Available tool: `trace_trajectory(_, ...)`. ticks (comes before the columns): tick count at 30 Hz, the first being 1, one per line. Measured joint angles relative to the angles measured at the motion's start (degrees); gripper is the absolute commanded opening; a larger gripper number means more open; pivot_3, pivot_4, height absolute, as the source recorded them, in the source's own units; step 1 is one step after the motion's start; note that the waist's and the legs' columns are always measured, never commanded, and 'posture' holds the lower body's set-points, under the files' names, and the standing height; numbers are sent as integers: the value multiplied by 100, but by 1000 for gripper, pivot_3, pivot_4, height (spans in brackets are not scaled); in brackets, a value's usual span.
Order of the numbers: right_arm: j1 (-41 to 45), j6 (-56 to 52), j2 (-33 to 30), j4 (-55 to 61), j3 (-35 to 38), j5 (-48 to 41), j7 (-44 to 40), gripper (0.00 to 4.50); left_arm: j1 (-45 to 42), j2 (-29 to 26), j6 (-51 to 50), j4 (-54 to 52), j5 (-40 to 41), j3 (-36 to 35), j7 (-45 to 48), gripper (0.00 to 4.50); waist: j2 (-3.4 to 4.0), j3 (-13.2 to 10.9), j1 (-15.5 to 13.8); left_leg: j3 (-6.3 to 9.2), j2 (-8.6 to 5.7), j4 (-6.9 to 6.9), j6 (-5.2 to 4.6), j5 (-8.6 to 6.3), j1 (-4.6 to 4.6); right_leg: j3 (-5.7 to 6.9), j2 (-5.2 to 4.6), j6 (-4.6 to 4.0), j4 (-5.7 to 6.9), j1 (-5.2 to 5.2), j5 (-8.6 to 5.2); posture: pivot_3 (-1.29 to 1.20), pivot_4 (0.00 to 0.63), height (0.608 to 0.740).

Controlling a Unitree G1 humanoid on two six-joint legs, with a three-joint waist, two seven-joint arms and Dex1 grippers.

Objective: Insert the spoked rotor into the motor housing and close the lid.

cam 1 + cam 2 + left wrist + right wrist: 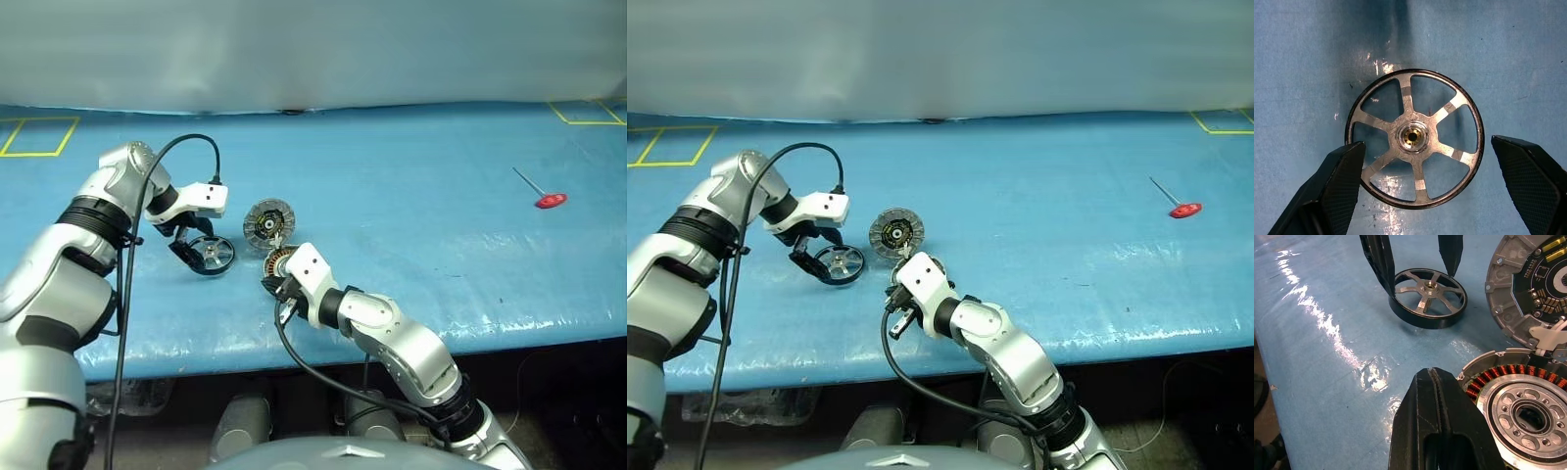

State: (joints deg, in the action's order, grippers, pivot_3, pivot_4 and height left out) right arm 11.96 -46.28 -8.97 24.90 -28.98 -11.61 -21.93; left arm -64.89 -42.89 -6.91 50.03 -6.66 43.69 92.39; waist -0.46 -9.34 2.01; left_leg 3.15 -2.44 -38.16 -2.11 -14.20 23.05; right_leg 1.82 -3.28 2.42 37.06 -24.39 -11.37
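Note:
The spoked rotor (1414, 138) lies flat on the blue table, its dark rim ringing silver spokes. My left gripper (199, 245) points down over it, open, with one finger on each side of the rim and apart from it. The motor housing (1518, 406), with copper coils around a shiny hub, sits to the rotor's right. The lid (268, 221) stands just behind it, tilted, dark inner face showing. My right gripper (1432, 374) is shut and empty, resting at the housing's near left edge.
A red-handled tool (549, 200) lies far to the right on the blue table (421, 245). Yellow tape marks (39, 137) sit at the back corners. The table's front edge runs just below the right gripper.

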Motion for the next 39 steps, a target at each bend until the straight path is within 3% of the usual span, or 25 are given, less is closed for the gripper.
trace_trajectory(17, -170, -62, -190, 71, 7, -26, -54, 32, -574, 196, -167, 45, 18, 1221, 0, 4500, -5, -3, 4, -6, 0, -6, -2, -1, 0, -8, 1, 2, 7, -2, 1, 0, 150, 740)
trace_trajectory(27, -170, -65, -182, 77, 7, -27, -42, 32, -581, 271, -152, 187, -238, 1265, 0, 4500, -6, -3, 4, -8, 0, -9, -3, -1, 0, -10, 1, 3, 9, -2, 1, 0, 150, 740)
trace_trajectory(34, -171, -70, -180, 79, 8, -27, -31, 32, -513, 496, -137, 366, -724, 820, -29, 4500, -7, -3, 0, -10, 0, -13, -4, -1, 0, -10, 1, 4, 11, -2, 2, 0, 150, 740)
trace_trajectory(37, -170, -70, -180, 79, 8, -26, -28, 0, -481, 586, -137, 396, -882, 624, -27, 3912, -7, -3, 1, -10, 0, -14, -4, -1, 0, -10, 1, 4, 13, -2, 2, 0, 150, 740)
trace_trajectory(39, -170, -71, -180, 79, 7, -26, -28, 0, -482, 609, -138, 396, -920, 510, -17, 3274, -7, -3, 3, -10, 0, -15, -4, -1, 1, -11, 1, 5, 14, -2, 3, 0, 150, 740)
